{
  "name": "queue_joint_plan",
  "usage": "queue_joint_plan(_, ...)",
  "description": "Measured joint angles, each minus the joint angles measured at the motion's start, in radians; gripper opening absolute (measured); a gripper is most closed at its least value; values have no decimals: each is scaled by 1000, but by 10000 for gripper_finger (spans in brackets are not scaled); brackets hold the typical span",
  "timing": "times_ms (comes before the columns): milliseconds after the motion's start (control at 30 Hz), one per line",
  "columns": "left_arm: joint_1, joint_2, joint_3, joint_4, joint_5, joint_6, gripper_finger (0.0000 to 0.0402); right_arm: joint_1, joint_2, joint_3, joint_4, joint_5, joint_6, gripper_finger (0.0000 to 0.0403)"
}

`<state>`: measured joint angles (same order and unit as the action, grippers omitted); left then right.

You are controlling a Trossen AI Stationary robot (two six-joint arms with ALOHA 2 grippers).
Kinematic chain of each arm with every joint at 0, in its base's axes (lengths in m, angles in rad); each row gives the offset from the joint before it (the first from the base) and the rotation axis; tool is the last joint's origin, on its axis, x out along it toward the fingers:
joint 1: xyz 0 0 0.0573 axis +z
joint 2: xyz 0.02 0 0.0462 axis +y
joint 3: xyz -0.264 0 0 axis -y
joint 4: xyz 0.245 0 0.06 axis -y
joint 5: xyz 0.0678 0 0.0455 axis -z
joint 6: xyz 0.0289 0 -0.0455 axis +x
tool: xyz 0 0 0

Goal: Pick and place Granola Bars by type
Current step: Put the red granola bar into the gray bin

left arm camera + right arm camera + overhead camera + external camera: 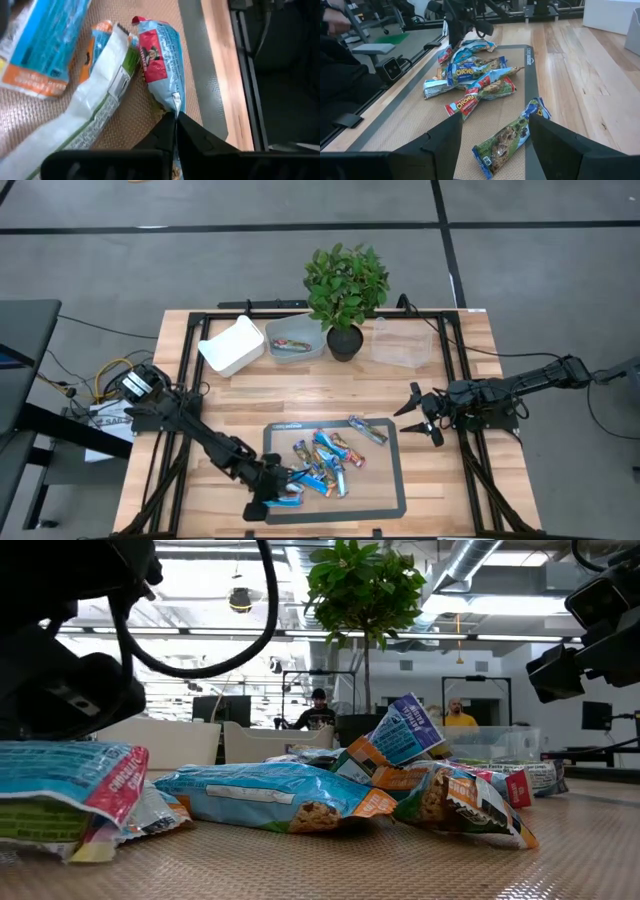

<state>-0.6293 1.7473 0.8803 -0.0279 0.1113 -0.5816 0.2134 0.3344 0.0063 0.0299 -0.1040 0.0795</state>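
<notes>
Several foil-wrapped granola bars (325,460) lie heaped on a tan mat (392,498), their wrappers bright blue, orange-tan and dark blue. One dark bar (368,430) lies apart near the mat's far right corner. My left gripper (290,495) is low over the mat's near left part, shut on a light-blue bar with a red patch (160,60). My right gripper (418,415) hovers open just right of the mat. Its fingers point at the dark bar (512,137) without touching it. My left gripper (175,116) pinches the light-blue bar partway along its wrapper (174,102), between the two fingertips. The fingers run along the bar's length. The rest of the bar lies flat on the mat beside a white-and-green wrapper (95,110).
Along the table's far edge stand a white tub (232,345), a translucent tub holding one bar, a potted plant (345,290) and a clear tub (402,342). Bare wood lies between the tubs and the mat. People show in the room behind.
</notes>
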Motion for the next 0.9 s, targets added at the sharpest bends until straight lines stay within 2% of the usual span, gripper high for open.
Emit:
queue_joint_plan(267,79,-101,13,65,6,127,1,0,0,0,0,0,0,221)
queue_joint_plan(367,133,-164,14,90,-32,206,1,0,0,0,0,0,0,221)
queue_joint_plan(467,206,-235,14,89,-137,312,1,0,0,0,0,0,0,221)
queue_joint_plan(667,394,-349,15,49,-414,539,0,0,0,0,0,0,0,221)
queue_joint_plan(800,532,-373,15,4,-580,661,0,0,0,0,0,0,0,221)
queue_joint_plan(900,628,-373,15,-9,-643,738,0,0,0,0,0,0,0,221)
